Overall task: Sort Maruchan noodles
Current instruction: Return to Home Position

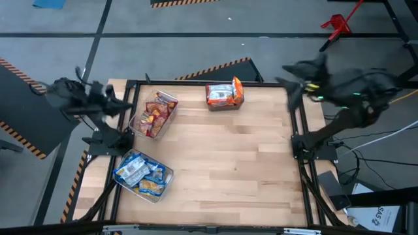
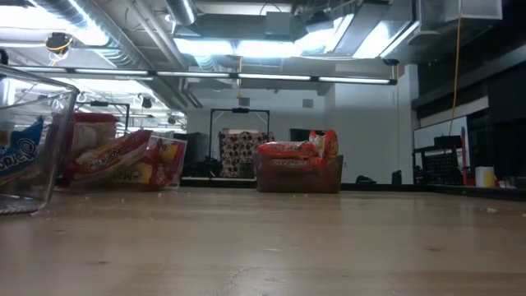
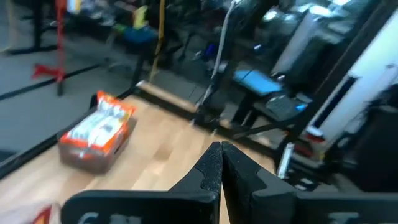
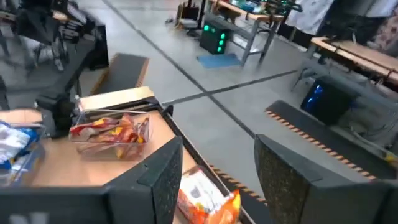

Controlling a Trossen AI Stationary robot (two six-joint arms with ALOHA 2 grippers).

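Note:
The Maruchan noodles lie in three clear bins. Red-orange packets (image 1: 155,115) fill the bin near the table's far left, blue-and-white packets (image 1: 140,172) the bin at the near left, and orange-and-white packets (image 1: 224,93) the bin at the far edge; one orange packet stands on end at its right side. My left gripper (image 3: 221,163) is shut and empty, raised by the table's left edge (image 1: 121,104). My right gripper (image 4: 214,177) is open and empty, raised over the far right corner (image 1: 294,88). No gripper shows in the low view.
The bins sit along the left and far sides: the red-orange bin (image 2: 123,160), the blue bin (image 2: 25,156) and the orange bin (image 2: 300,164). Bare wood (image 1: 228,163) covers the middle and right of the table. A black frame (image 1: 297,140) edges the table.

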